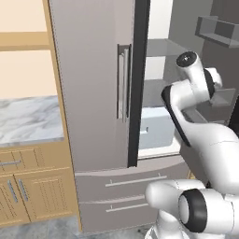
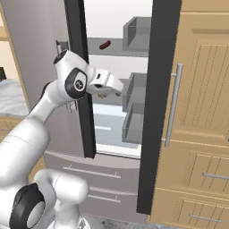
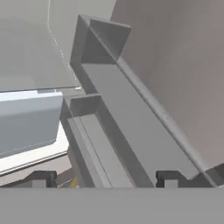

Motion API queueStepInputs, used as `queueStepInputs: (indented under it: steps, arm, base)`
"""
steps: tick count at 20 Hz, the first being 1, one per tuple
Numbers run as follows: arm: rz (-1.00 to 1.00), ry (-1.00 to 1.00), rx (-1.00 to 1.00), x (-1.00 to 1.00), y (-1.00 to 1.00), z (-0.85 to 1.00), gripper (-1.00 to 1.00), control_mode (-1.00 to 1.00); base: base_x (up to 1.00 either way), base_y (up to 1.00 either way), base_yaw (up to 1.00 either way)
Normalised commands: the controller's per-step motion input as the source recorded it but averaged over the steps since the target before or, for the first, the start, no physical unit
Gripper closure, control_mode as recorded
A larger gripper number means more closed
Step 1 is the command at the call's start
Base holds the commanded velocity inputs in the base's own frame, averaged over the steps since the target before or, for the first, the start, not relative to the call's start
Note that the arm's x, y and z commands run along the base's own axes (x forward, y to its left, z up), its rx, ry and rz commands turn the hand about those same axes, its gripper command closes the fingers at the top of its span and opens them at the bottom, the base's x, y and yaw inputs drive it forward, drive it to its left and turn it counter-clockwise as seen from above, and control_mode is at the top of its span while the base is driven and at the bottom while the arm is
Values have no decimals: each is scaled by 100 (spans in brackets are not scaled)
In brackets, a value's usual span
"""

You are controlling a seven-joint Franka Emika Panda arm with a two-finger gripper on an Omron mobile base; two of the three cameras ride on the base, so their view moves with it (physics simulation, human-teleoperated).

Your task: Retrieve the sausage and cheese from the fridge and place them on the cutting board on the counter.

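Fingers [image 3: 103, 179] sit at bottom of hand view, the two dark tips well apart with nothing between them, so apart and empty. They point down into the fridge [image 1: 93, 93] interior, at the grey door bins [image 3: 131, 127] running through the centre of hand view, with the white drawer [image 3: 26, 122] at left. In right base view the hand is centre-left, reaching past the dark edge of the closed left door into the open right half. The sausage [image 2: 104, 44] lies on the upper shelf, upper centre of right base view, well above the hand and apart from it. A small yellowish bit shows just below the hand in right base view, maybe the cheese, too small and hidden to tell. The worktop [image 1: 28, 116] shows at left of left base view, beside the fridge; no cutting board visible on that part. Risks, as judgement: hand is aimed at the bins, not at the sausage, so closing here would likely grab air or clip a bin wall. Raising to the shelf could knock wrist or forearm against the door edge or the shelf lip. The sausage is small and round, so an off-centre pinch could roll it back or off the shelf. Tight space, collisions likely if swing is wide.
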Motion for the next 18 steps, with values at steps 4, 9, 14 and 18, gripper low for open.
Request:
queueStepInputs:
  steps: [4, 9, 14, 18]
  arm:
    - [26, 1, 7, -89, 100, 3, -100, -100]
    - [28, 3, 13, -56, 99, 15, -100, -100]
    - [30, 0, 14, -11, 91, 27, -100, -100]
    - [19, 0, 12, 2, 68, 30, -100, -100]
  base:
    - [0, 0, 0]
    - [0, 0, 0]
    - [0, 0, 0]
    - [0, 0, 0]
